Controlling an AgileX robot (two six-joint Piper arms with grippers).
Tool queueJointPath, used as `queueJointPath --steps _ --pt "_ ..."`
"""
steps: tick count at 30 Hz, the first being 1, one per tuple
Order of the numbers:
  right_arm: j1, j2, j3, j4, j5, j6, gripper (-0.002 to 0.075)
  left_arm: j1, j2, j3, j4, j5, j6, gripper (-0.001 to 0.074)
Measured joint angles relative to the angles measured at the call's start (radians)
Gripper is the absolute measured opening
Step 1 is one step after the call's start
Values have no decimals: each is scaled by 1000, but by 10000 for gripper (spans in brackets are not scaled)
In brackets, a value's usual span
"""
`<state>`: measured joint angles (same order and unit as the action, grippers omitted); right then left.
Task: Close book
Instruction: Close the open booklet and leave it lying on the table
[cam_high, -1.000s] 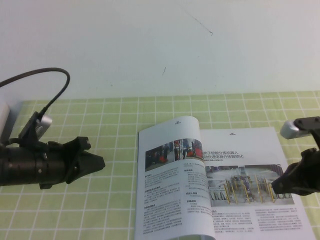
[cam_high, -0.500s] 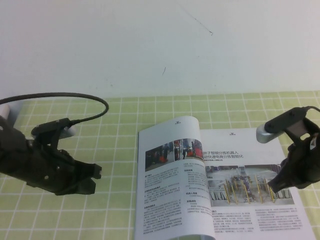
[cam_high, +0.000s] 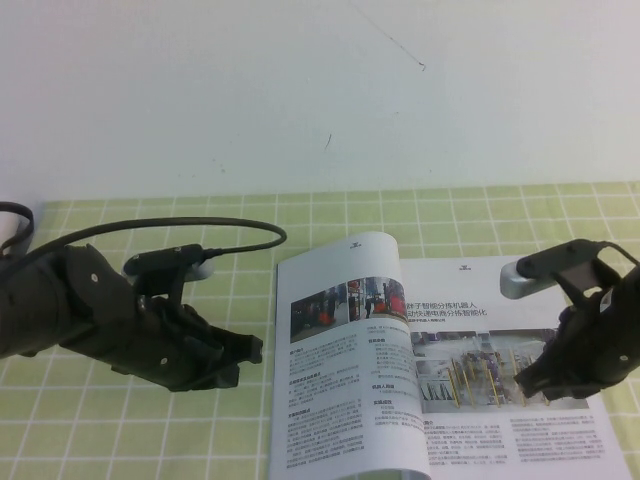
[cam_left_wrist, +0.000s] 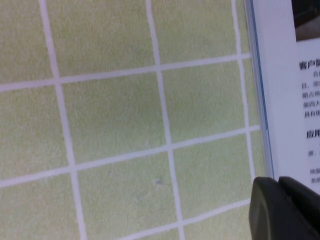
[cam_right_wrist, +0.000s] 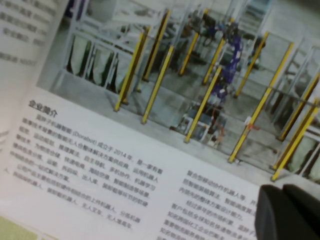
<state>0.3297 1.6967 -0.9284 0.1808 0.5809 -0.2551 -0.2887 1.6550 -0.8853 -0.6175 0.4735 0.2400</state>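
The open book lies on the worktop. The left gripper is beside its left edge, the right gripper over its right page, both jaws pinched together. This looks like the getting-close step; next, one side needs flipping over.

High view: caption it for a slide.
Left end effector beside the open book's left edge; right end effector over its right page.

Magazine lying open, right-page headline reads 胖子智能分拣机器人, below it heading 企业简介, then (Dorabot) and 2014 in the small print, left page shows 客户 and 应用, left gripper closed, just off the left page edge, right gripper closed, over the right page.
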Motion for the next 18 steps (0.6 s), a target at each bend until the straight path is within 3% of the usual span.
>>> queueJointPath --steps 11,18 --pt "0 115 0 9 4 0 -3 0 58 0 -159 -27 21 -4" --pt "0 133 -9 11 14 0 -3 0 98 0 -329 -29 168 -4"
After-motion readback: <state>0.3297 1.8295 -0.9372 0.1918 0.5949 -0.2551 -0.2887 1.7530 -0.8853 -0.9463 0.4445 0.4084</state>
